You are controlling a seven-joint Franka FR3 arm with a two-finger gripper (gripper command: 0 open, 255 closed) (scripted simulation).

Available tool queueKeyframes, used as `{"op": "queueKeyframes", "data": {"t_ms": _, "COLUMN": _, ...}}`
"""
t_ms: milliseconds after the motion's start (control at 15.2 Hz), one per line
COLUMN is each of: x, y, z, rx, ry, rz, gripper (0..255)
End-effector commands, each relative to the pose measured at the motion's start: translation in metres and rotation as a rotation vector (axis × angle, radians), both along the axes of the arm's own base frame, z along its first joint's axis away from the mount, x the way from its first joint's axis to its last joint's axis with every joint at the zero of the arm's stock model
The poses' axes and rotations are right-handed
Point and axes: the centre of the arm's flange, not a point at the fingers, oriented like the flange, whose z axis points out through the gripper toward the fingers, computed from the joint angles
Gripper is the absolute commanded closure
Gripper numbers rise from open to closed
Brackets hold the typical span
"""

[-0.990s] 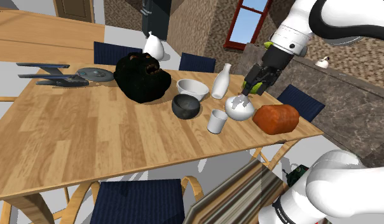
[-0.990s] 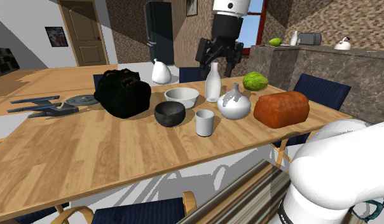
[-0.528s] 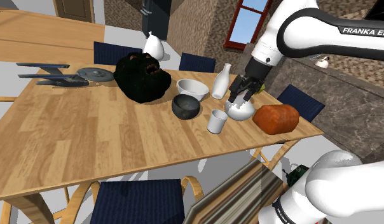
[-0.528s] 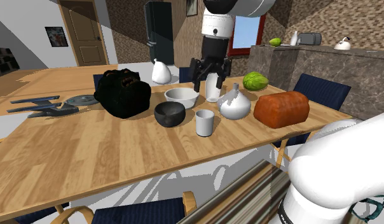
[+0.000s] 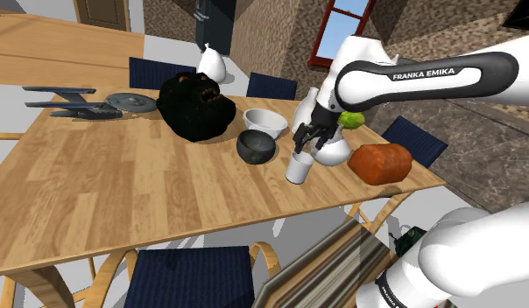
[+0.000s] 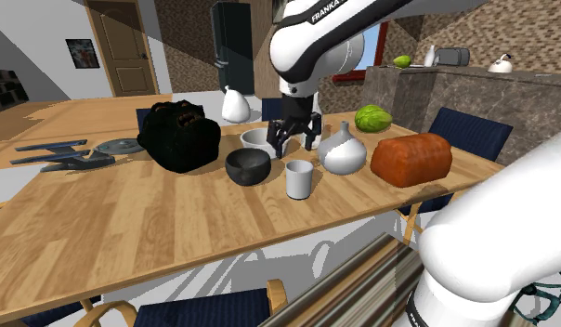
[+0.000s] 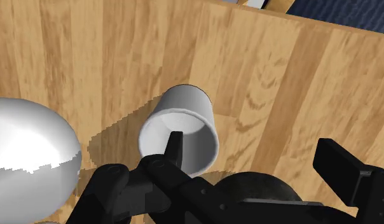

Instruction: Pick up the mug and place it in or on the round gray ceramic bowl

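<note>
The mug (image 5: 298,166) is a plain pale grey cup standing upright on the wooden table (image 5: 123,192), near its front edge. A dark grey round bowl (image 5: 256,146) sits just to the shoulder view's left of it. My gripper (image 5: 308,140) hangs open just above the mug and holds nothing. In the wrist view the mug (image 7: 179,130) lies under one fingertip (image 7: 175,145), with the other finger (image 7: 340,168) well off to its side. From the second exterior view the gripper (image 6: 295,139) hovers behind the mug (image 6: 298,178) and the dark bowl (image 6: 248,165).
Close to the mug stand a round white vase (image 5: 333,150), a white bowl (image 5: 265,122), a white bottle (image 5: 305,109) and a red-brown loaf (image 5: 380,163). A black bag (image 5: 195,107), a grey plate (image 5: 131,102) and a spaceship model (image 5: 74,103) lie farther along. Blue chairs ring the table.
The arm has swung down and towards the shoulder view's left, from above the round white vase to just over the mug. The fingers stayed open.
</note>
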Motion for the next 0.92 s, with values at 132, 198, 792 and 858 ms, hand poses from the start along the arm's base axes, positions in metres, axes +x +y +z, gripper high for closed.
{"op": "queueKeyframes", "data": {"t_ms": 132, "x": 0.03, "y": -0.007, "z": -0.043, "rx": -0.035, "ry": 0.004, "rz": -0.014, "gripper": 0}}
{"op": "queueKeyframes", "data": {"t_ms": 198, "x": 0.037, "y": -0.009, "z": -0.054, "rx": -0.044, "ry": 0.006, "rz": -0.018, "gripper": 0}}
{"op": "queueKeyframes", "data": {"t_ms": 792, "x": 0.049, "y": -0.015, "z": -0.106, "rx": -0.054, "ry": 0.008, "rz": -0.023, "gripper": 0}}
{"op": "queueKeyframes", "data": {"t_ms": 858, "x": 0.049, "y": -0.015, "z": -0.106, "rx": -0.054, "ry": 0.008, "rz": -0.023, "gripper": 0}}
